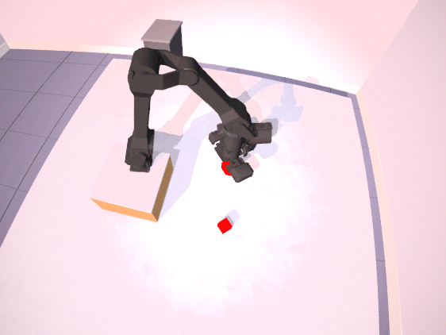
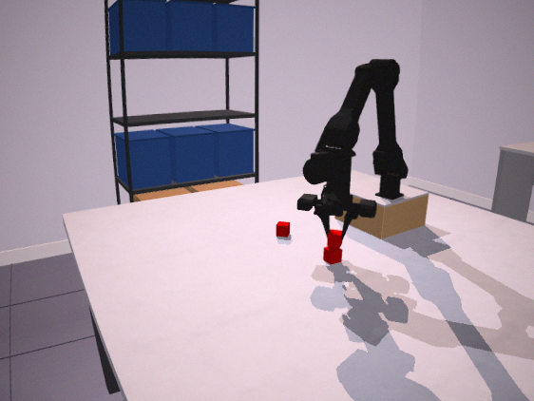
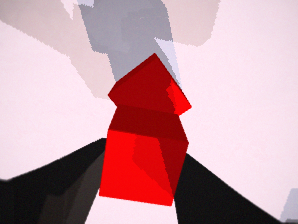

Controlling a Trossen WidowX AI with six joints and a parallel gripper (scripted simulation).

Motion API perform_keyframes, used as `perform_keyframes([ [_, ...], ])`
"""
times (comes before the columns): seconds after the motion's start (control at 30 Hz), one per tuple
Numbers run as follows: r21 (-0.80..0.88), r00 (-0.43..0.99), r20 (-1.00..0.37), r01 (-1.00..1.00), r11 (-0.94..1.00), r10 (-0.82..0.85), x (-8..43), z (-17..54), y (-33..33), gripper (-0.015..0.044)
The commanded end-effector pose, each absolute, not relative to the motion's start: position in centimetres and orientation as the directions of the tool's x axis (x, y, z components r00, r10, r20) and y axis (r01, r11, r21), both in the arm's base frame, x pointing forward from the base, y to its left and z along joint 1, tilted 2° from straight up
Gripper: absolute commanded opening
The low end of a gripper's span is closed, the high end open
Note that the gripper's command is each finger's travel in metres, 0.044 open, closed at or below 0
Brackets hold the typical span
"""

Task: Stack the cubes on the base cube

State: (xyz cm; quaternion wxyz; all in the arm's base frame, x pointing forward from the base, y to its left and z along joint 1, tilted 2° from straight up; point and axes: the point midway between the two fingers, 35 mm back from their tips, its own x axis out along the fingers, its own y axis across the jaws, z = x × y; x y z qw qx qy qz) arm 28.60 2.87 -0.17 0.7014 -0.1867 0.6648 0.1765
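Clamped on a red cube point(image 2: 334, 238) point(image 3: 140, 162), the tool point(image 2: 335, 234) point(image 3: 142, 152) at center right risks shifting the fixed base cube point(image 2: 333, 255) point(image 3: 142, 87) — a hurried descent could nudge it.

A red held cube point(image 2: 334, 238) point(image 3: 142, 162) hangs level between the fingers, just above the red base cube point(image 2: 333, 256) point(image 3: 142, 90); a loose red cube point(image 1: 224, 225) point(image 2: 283, 229) sits on the table point(image 1: 278, 278) point(image 2: 214, 309), apart from the base cube.

matt black arm point(image 1: 214, 93) point(image 2: 386, 114), smooth pale tabletop point(image 1: 278, 254) point(image 2: 214, 304) point(image 3: 250, 75)
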Motion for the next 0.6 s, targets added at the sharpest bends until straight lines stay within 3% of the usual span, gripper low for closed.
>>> perform_keyframes([
  [0.0,-0.033,0.056,-0.998,-0.496,0.868,-0.006,28.62,-0.32,2.8,0.0105],
  [0.4,-0.033,0.056,-0.998,-0.496,0.868,-0.006,28.62,-0.32,2.8,0.0105],
  [0.53,-0.033,0.056,-0.998,-0.496,0.868,-0.006,28.62,-0.32,2.8,0.0205],
  [0.57,-0.033,0.056,-0.998,-0.496,0.868,-0.006,28.62,-0.32,2.8,0.0205],
])
